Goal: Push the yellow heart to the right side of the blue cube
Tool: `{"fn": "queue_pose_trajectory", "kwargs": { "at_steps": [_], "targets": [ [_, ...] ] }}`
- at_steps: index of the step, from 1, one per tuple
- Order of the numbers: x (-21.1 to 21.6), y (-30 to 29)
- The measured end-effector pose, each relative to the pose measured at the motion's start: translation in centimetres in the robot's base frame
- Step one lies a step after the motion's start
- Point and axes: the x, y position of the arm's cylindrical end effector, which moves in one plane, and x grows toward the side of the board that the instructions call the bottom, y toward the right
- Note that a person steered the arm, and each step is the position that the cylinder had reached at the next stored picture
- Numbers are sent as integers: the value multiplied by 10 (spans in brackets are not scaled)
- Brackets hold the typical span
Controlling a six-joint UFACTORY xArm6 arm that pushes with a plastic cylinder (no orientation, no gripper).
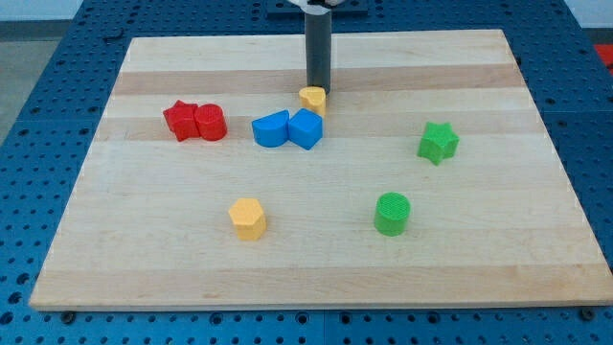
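Observation:
The yellow heart (312, 99) lies on the wooden board, just above and slightly right of the blue cube (306, 128). A second blue block, rounded in shape (270, 128), touches the cube's left side. My tip (317, 86) stands right behind the yellow heart, at its top edge, touching or nearly touching it. The rod rises straight up from there toward the view's top.
A red star-like block (179, 121) and a red cylinder-like block (210, 123) sit together at the left. A yellow hexagonal block (248, 218) lies bottom centre-left, a green cylinder (392, 213) bottom centre-right, a green star (438, 143) at the right. The board's edge (316, 305) runs along the bottom.

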Motion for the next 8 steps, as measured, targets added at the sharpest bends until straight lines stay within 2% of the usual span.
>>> {"fn": "queue_pose_trajectory", "kwargs": {
  "at_steps": [2,3,5,6,7,8],
  "targets": [
    [1,-46],
    [18,-34],
    [21,50],
    [19,67],
    [25,60],
    [12,37]
  ]
}}
